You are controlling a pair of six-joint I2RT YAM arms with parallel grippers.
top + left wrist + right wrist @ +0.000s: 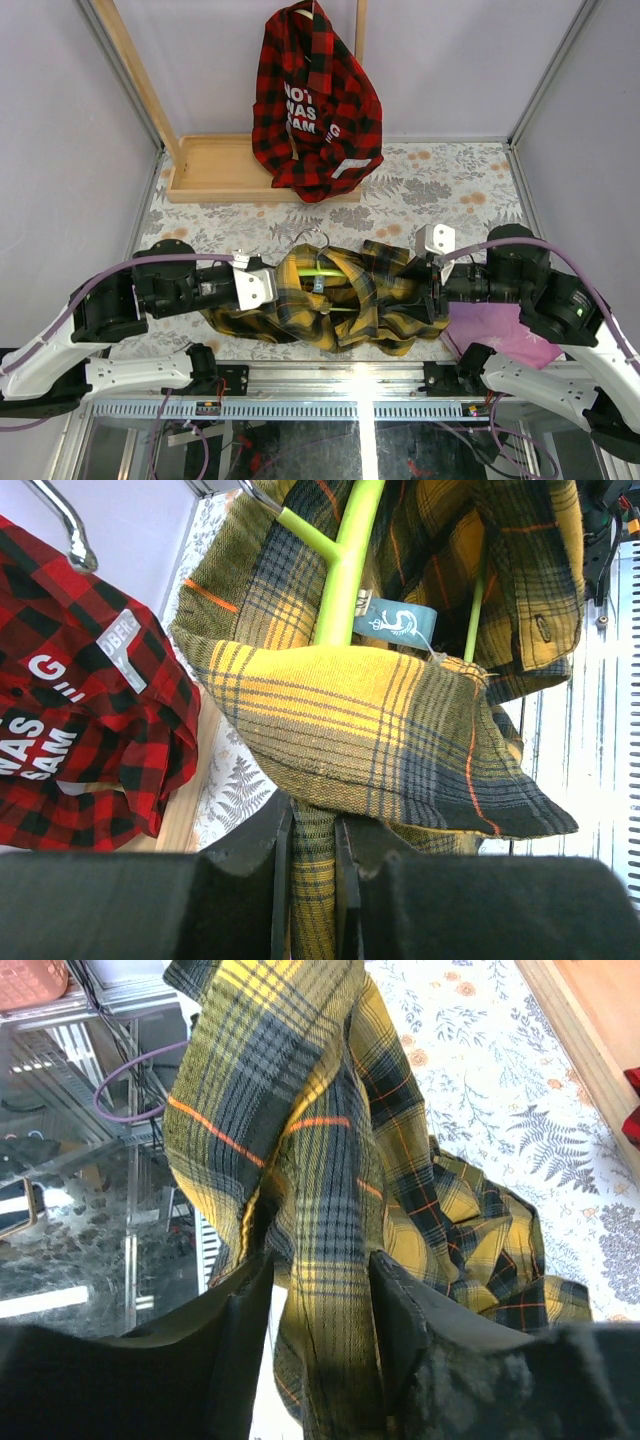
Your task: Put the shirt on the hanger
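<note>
The yellow and dark plaid shirt (370, 300) lies bunched on the table between my two arms, draped partly over the lime-green hanger (335, 272). The hanger's metal hook (312, 237) points toward the back. In the left wrist view the hanger's green neck (345, 570) runs under a fold of the shirt (340, 720). My left gripper (268, 285) (312, 880) is shut on a narrow strip of the shirt's left edge. My right gripper (432, 285) (320, 1300) stands open at the shirt's right side, with a hanging fold of shirt (260, 1090) between its fingers and a gap beside the left finger.
A red-and-black plaid shirt with white lettering (315, 105) hangs at the back over the wooden rack base (215, 165). A purple cloth (500, 330) lies under my right arm. The floral tablecloth (450, 190) ends at the metal rail along the near edge.
</note>
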